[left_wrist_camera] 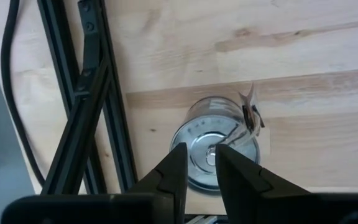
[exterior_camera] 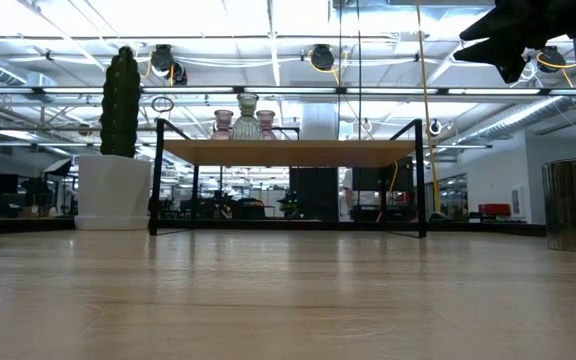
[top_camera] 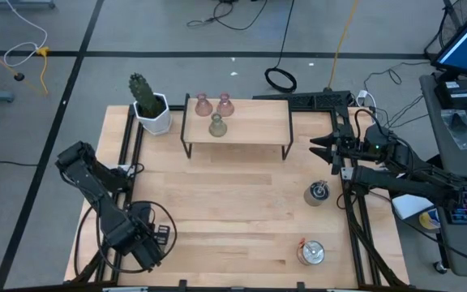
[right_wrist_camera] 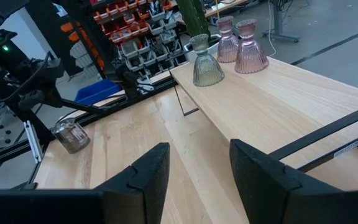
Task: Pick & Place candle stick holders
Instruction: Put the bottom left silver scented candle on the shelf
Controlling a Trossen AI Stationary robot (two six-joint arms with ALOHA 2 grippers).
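Two pale pink candle stick holders (top_camera: pixel 203 104) (top_camera: pixel 224 103) and an olive-green one (top_camera: pixel 216 125) stand on a small wooden shelf (top_camera: pixel 250 130) at the table's far side. Two silver holders (top_camera: pixel 318 193) (top_camera: pixel 310 252) stand on the table at the right. My left gripper (left_wrist_camera: pixel 199 149) is at the near left corner, pointing down, part open above another silver holder (left_wrist_camera: pixel 213 152), also seen in the right wrist view (right_wrist_camera: pixel 72 135). My right gripper (right_wrist_camera: pixel 197 158) is open and level at the right edge, holding nothing. My left gripper comes from above, fingers pointing down, and hovers over the silver holder's round top (left_wrist_camera: pixel 211 155) without touching it. The holder stays upright below the fingers. Its base rests on the table.
A green cactus in a white pot (top_camera: pixel 149 104) stands at the far left beside the shelf. Black frame rails (left_wrist_camera: pixel 82 93) run along the table's left edge close to the holder below my left gripper. Bare wood lies in the table's middle (top_camera: pixel 233 211).
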